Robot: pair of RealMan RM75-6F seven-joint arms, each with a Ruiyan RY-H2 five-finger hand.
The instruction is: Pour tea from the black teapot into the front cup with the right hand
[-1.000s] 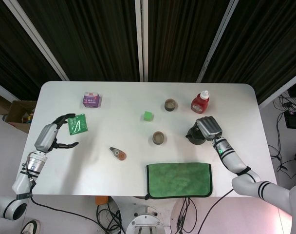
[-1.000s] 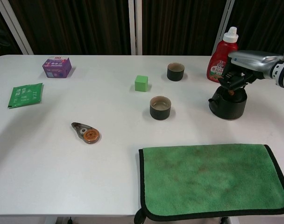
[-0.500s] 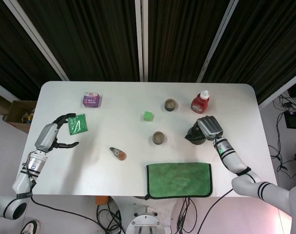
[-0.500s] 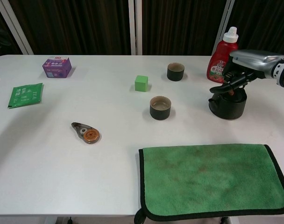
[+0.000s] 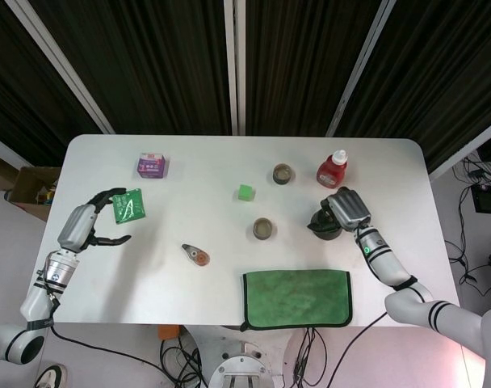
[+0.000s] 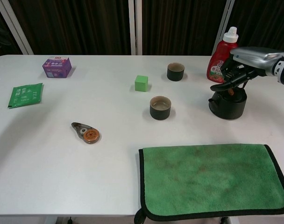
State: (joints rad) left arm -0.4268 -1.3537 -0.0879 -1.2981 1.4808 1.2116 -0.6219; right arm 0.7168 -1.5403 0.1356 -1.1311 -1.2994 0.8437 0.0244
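The black teapot [image 6: 228, 105] stands upright on the white table, right of the front cup [image 6: 160, 108]; in the head view the teapot [image 5: 323, 225] is partly covered by my right hand [image 5: 346, 210]. My right hand [image 6: 237, 70] hovers just over the teapot's top with its fingers spread, and I see nothing held in them. The front cup [image 5: 263, 229] is a dark, short cylinder, standing apart from the teapot. My left hand [image 5: 92, 224] hangs over the table's left edge with fingers apart and empty.
A second dark cup [image 6: 175, 72] and a red bottle [image 6: 222, 56] stand behind the teapot. A green cube [image 6: 141, 83], purple box [image 6: 57, 66], green packet [image 6: 24, 95] and tape roller [image 6: 86, 133] lie to the left. A green cloth [image 6: 212, 179] covers the front right.
My right hand has let go of the teapot's top, spread its fingers and shifted slightly. The teapot stays in place. The left hand has not moved.
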